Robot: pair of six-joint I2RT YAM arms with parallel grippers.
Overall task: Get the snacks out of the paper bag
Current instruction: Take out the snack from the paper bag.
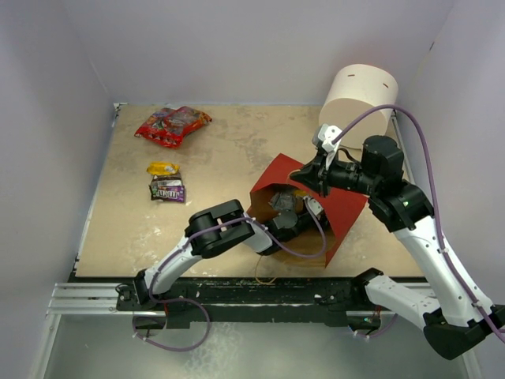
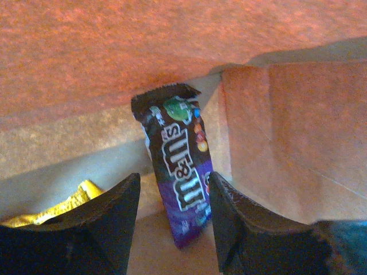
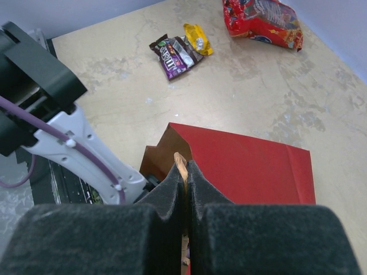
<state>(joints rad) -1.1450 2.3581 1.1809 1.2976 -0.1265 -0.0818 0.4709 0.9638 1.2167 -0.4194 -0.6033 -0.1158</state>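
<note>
My left gripper is inside the paper bag. Its blunt dark fingers are partly open and hold nothing. A glossy purple candy packet stands tilted between them, and a crinkled yellow wrapper lies just to their left. My right gripper is pinched tight on the bag's thin tan cord handle.

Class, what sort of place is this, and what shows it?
Probably a robotics test cell: plain walls box in the table, the left arm and right arm mount on a rail at its near edge, and a paper bag with snack packets looks staged.
</note>
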